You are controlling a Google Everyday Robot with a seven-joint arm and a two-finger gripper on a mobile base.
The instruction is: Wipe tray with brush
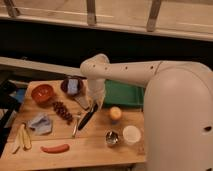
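1. So far, only the pickup looks done: your gripper [96,104] hangs over the table [90,150], fingers closed on the upper end of the brush [86,120].
2. The brush slants down-left, outside the green tray [125,94], which sits just right of it.
3. Wiping is not yet begun; you have the carry and the sweeping left.

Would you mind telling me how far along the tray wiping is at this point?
Done: the gripper is shut on the upper end of the brush. In hand: the brush hangs tilted over the wooden table, left of the green tray. Left: carrying it to the tray and wiping; the brush is not yet in it.
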